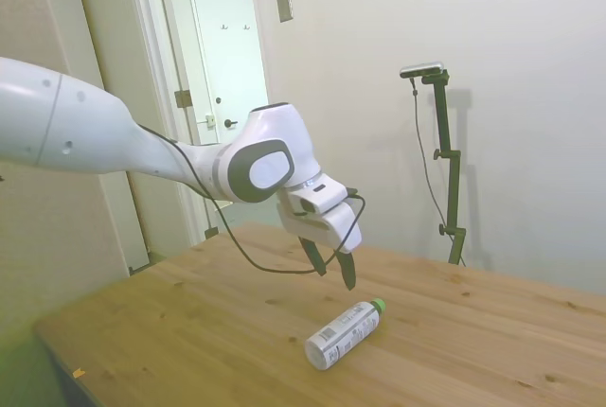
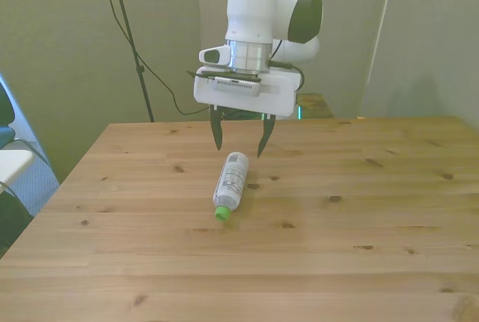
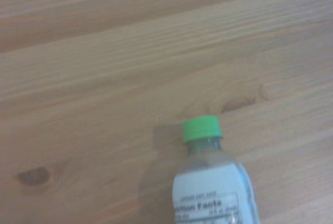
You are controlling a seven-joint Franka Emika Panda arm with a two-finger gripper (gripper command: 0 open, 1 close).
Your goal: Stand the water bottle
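Side view: water bottle (image 1: 345, 333) lies on its side on the wooden table (image 1: 189, 331), in the middle area of the top, well off every edge that shows. Green cap (image 1: 379, 305) points away from the camera toward the far wall; flat base faces the near edge. White label with dark print wraps the body. Gripper (image 1: 333, 273) hangs above the table, over the bottle's body, not touching the bottle. Fingers are spread with a visible gap, nothing between them. Dark cable loops from the wrist down under the arm.

Front view: bottle (image 2: 230, 180) lies on its side around the middle of the table (image 2: 374, 247), nearer the far edge than the near one, slightly toward the front view's left. Cap (image 2: 222, 213) points at the near edge, base at the far edge. Gripper (image 2: 241, 144) sits over the base end, fingertips straddling it from above, clear of the bottle. Jaws apart, empty.

Wrist view: soft focus. Cap (image 3: 202, 128), neck and upper label of the bottle (image 3: 213, 187) show against wood planks (image 3: 104, 67). Label text partly readable, "Facts". Dark knot in the wood near the cap.
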